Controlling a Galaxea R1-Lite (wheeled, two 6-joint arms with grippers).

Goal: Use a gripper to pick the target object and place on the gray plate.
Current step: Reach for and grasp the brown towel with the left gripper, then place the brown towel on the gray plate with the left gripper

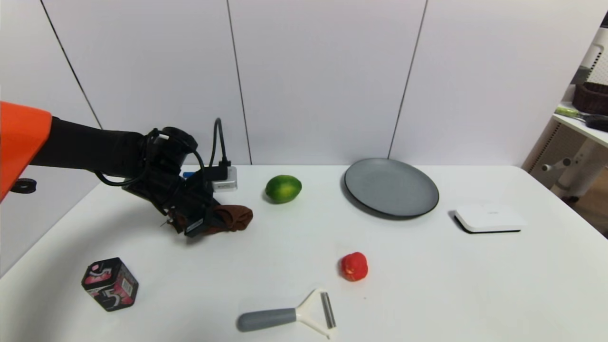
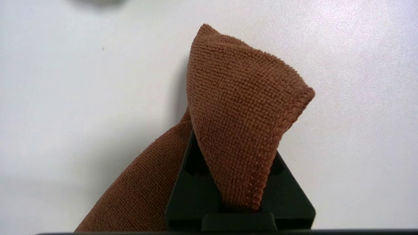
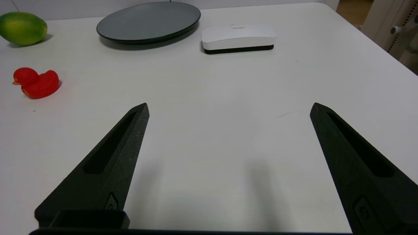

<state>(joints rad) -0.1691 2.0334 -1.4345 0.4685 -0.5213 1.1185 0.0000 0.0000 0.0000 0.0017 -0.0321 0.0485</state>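
Left gripper (image 1: 202,223) pinched on the rumpled dark brown cloth (image 1: 232,217), low at the white table's (image 1: 427,285) left side.
Risks: the round dark gray plate (image 1: 391,187) is well apart; loose tail may drag, clip the green lime (image 1: 283,188), or slip out. Right gripper (image 3: 228,163) idle, spread wide.
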